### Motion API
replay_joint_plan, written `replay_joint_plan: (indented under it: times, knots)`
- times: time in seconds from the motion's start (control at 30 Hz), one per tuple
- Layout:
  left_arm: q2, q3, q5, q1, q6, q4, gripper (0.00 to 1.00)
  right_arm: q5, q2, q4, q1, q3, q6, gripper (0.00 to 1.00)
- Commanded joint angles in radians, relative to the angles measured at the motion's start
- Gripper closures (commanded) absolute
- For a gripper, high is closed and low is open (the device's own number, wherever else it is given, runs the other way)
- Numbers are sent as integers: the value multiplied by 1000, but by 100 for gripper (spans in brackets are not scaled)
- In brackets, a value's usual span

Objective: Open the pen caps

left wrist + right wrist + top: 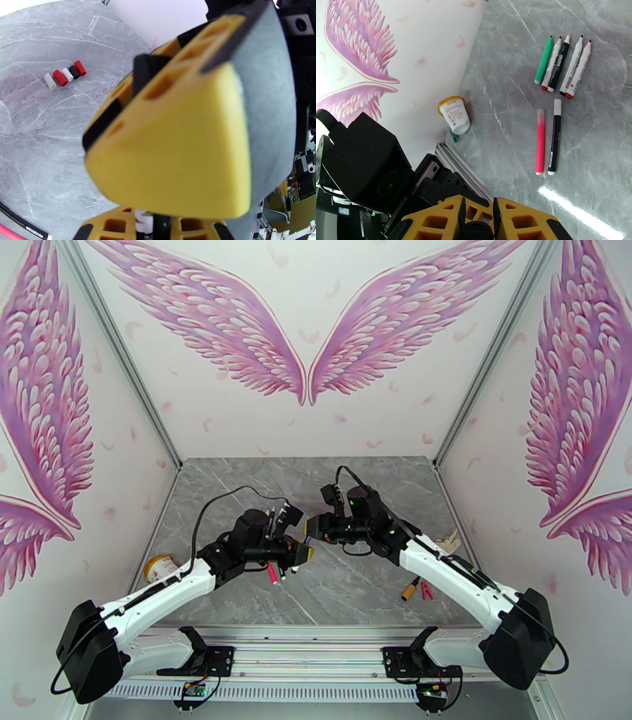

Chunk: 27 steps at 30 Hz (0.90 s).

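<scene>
Pinching a thin white-barrelled marker pen (144,221) in the left gripper (301,555), closed right down on the barrel, up over the middle of the grey marble-patterned table (355,493). Meeting it nose to nose with the right gripper (314,529), drawn narrow around a small dark rounded end (476,231), the pen's cap by the look of it. Left of the table's middle, toward the near edge, counting five uncapped pens (559,63) in a tight row, plus a pink-red pen (540,142) and a black-and-white one (554,138) just beside, seemingly capped. Elsewhere on the table, five loose little plastic caps (67,74), red, white and black, side by side. Handling-wise: light, stiff, slick plastic, probably a snug friction fit. Best gripped square on the cap's side, with the barrel hold close behind it, then pulled straight along the pen.
</scene>
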Motion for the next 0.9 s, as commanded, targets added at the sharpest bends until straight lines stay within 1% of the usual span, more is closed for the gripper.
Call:
replay_joint_plan:
  times: [0.0, 0.07, 0.2, 0.37, 0.57, 0.63, 0.7, 0.77, 0.83, 0.87]
  knots:
    - [-10, -3, 25, -2, 21, -9, 94, 36, -3, -18, 6, 41, -17, 72]
    - [-9, -4, 27, -2, 23, -11, 94, 39, -3, -14, 6, 42, -16, 69]
    - [-5, -4, 30, -3, 25, -12, 93, 36, 1, -11, 7, 49, -15, 68]
    - [-5, -2, 28, -4, 23, -12, 94, 27, 7, -14, 6, 51, -16, 77]
    - [-3, 0, 26, -1, 10, -6, 95, 26, 6, -17, 6, 49, -17, 84]
    - [-5, -8, 64, 9, -15, 22, 97, 20, 4, -8, 6, 48, -19, 86]
    - [-7, -34, 163, 34, -70, 114, 98, -11, 1, 13, 5, 48, -33, 88]
    - [-13, -48, 221, 60, -109, 163, 98, -68, -8, 42, 2, 53, -53, 90]
    - [-19, -42, 231, 66, -90, 135, 98, -115, -15, 70, -4, 55, -69, 91]
    - [-21, -32, 216, 66, -65, 97, 98, -120, -18, 66, -5, 64, -83, 92]
